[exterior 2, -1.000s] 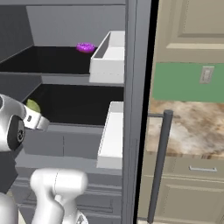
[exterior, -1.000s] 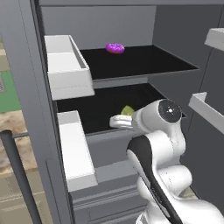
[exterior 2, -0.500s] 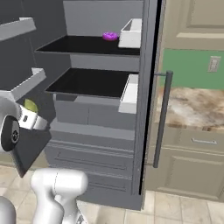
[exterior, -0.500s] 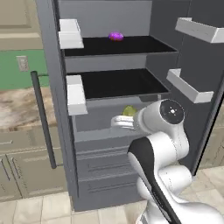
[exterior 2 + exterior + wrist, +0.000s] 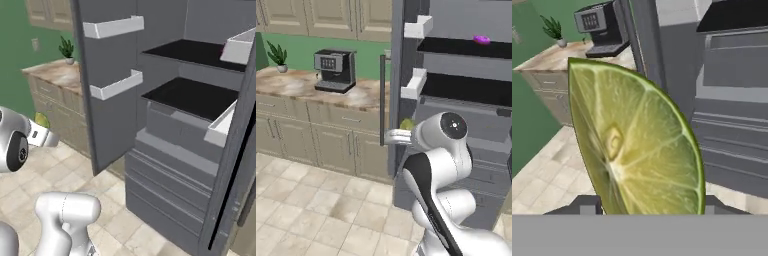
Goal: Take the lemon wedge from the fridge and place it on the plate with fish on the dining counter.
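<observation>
Lemon wedge's out of the fridge, now to haul it to the fish plate

The lemon wedge (image 5: 637, 145) is pinched in my gripper (image 5: 401, 131), held out in the air clear of the fridge (image 5: 456, 100), cut face toward my hand cam, its long axis running up from my fingers, point at the top and green rind curving down one side. So the carry step is where I'm at, I'd say. The fridge doors hang open with the purple lumpy thing (image 5: 481, 39) on the top shelf. Ahead of me is a wall counter (image 5: 316, 87) with a coffee machine (image 5: 333, 70) and a potted plant (image 5: 278, 55) (not the island I need). Next move calls for turning the base toward the dining counter and finding that plate without loosening my grip.
</observation>
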Robot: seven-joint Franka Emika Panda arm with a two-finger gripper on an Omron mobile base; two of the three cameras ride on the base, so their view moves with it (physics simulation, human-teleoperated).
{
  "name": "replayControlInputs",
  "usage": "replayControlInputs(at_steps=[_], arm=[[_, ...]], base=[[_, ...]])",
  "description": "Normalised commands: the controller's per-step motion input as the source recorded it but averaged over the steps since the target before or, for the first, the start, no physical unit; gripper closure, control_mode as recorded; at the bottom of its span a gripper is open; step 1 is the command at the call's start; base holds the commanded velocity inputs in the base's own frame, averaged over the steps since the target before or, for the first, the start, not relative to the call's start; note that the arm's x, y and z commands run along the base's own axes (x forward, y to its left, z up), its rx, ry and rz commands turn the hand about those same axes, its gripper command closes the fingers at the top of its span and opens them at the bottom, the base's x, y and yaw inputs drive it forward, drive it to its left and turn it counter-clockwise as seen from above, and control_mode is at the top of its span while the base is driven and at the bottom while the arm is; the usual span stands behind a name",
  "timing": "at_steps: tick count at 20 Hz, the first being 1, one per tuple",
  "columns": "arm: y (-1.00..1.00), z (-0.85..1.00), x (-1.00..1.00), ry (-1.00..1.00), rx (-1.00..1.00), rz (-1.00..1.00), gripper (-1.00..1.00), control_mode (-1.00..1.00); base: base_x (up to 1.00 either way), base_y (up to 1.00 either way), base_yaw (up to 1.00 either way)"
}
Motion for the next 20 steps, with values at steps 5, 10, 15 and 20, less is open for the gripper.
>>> replayControlInputs(at_steps=[5,10,15,20], arm=[[0.00,0.00,0.00,0.00,0.00,0.00,1.00,1.00],[0.00,0.00,0.00,0.00,0.00,0.00,1.00,1.00],[0.00,0.00,0.00,0.00,0.00,0.00,1.00,1.00],[0.00,0.00,0.00,0.00,0.00,0.00,1.00,1.00]], base=[[0.00,0.08,0.97],[0.00,0.08,0.98],[0.00,0.07,0.98],[0.00,0.07,0.99]])
